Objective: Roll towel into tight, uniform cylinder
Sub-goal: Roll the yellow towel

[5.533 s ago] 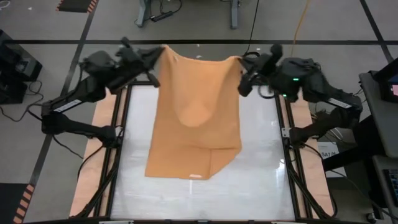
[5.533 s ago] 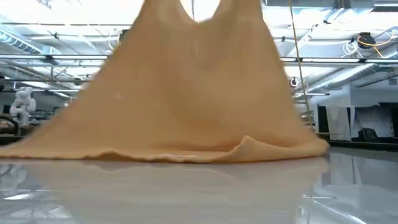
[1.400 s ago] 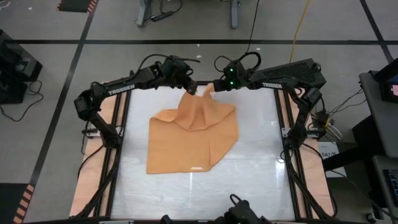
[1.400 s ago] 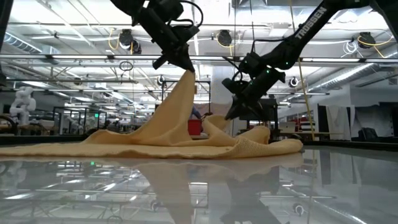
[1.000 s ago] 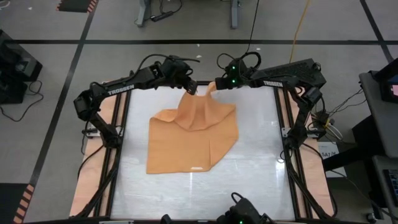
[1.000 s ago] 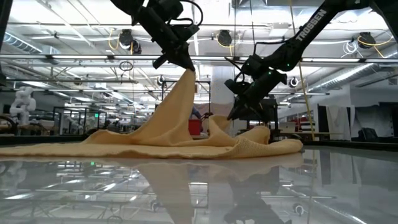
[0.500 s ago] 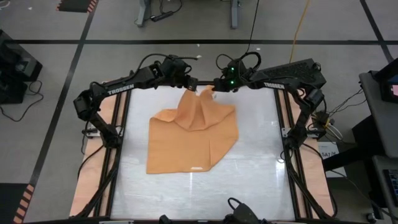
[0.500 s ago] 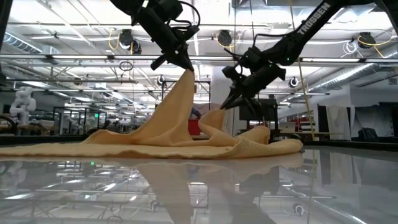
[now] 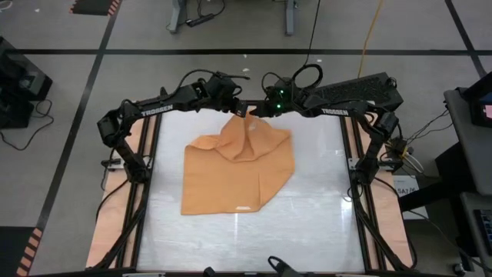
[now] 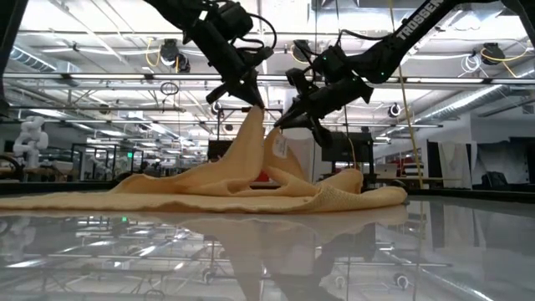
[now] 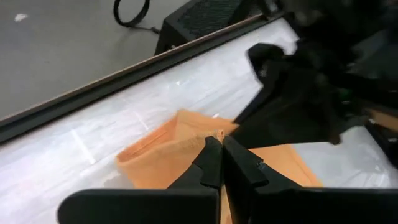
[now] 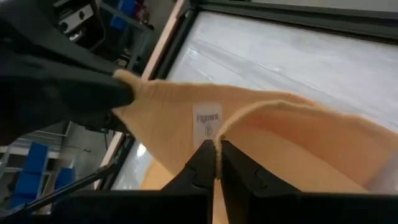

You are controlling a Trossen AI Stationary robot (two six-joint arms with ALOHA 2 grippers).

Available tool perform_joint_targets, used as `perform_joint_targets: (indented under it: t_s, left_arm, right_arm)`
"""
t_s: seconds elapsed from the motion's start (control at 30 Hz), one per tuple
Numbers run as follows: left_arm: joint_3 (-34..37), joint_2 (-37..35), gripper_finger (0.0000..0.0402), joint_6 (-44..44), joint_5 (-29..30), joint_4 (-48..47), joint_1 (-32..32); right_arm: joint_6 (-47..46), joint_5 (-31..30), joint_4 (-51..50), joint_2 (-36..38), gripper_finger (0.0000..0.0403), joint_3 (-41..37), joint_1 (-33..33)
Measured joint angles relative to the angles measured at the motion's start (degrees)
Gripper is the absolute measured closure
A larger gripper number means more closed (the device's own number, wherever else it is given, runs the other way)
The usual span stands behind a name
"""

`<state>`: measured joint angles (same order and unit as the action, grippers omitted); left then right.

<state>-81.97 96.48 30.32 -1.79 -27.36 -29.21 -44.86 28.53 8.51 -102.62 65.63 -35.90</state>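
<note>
The white table [image 9: 307, 223] fills the middle of the high view, with the two dark arms reaching in from its far corners and meeting above its far edge. The towel [image 9: 231, 173], an orange-tan cloth, lies mostly flat across the middle of the table, its near left part spread smooth and its near right corner cut at a slant. Toward the far side the cloth rises off the surface into a peak, as the low view shows, with loose folds slumping down on either side of it. The left end effector [image 10: 255, 104] is pressed together on the top of that peak, pinching the towel and holding it up above the table. The right end effector [image 10: 280, 124] sits just beside it and slightly lower, its fingers likewise pressed together on a fold of towel edge; the two end effectors are close to each other, nearly touching. In the right wrist view a small white tag [image 12: 208, 123] with faint print lies on the cloth just beyond the pinched fold, and another small white mark [image 9: 242, 208] shows near the towel's near edge in the high view.
</note>
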Motion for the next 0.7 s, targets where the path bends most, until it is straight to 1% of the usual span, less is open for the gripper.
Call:
perform_joint_targets:
  t_s: [0.07,0.13,0.2,0.3,0.43,0.53,0.63,0.7]
  left_arm:
    - [-0.04,-0.12,0.0393,-2.53,-0.63,-0.7,0.71]
    - [-0.04,-0.19,0.0393,-5.59,-2.83,-1.66,1.56]
    - [0.02,-0.95,0.0393,-6.02,-3.77,-2.77,2.44]
    - [-0.1,-1.68,0.0393,-5.93,-3.7,-1.97,3.74]
    - [-0.07,-1.96,0.0393,-5.01,-0.79,-0.85,5.3]
    - [-0.07,-3.04,0.0393,-2.19,1.69,-0.59,5.96]
    - [-0.02,-4.9,0.0393,-0.69,6.0,-1.29,6.47]
    - [-0.04,-6.26,0.0393,-0.6,9.96,-2.7,6.82]
  right_arm:
    - [-1.18,0.29,0.79,-0.01,0.0395,0.0,0.35]
    - [-3.5,0.35,0.8,-0.01,0.0395,0.0,0.75]
    - [-5.5,1.38,1.96,-0.07,0.0395,-0.06,1.06]
    - [-8.48,4.61,7.27,-0.08,0.0395,-0.04,1.61]
    - [-13.05,6.86,11.61,-0.08,0.0394,-0.03,2.05]
    - [-14.31,7.91,12.88,-0.06,0.0394,-0.02,2.01]
    - [-15.17,9.28,13.24,-0.06,0.0394,-0.02,1.88]
    - [-16.12,9.42,13.94,-0.06,0.0394,-0.02,1.78]
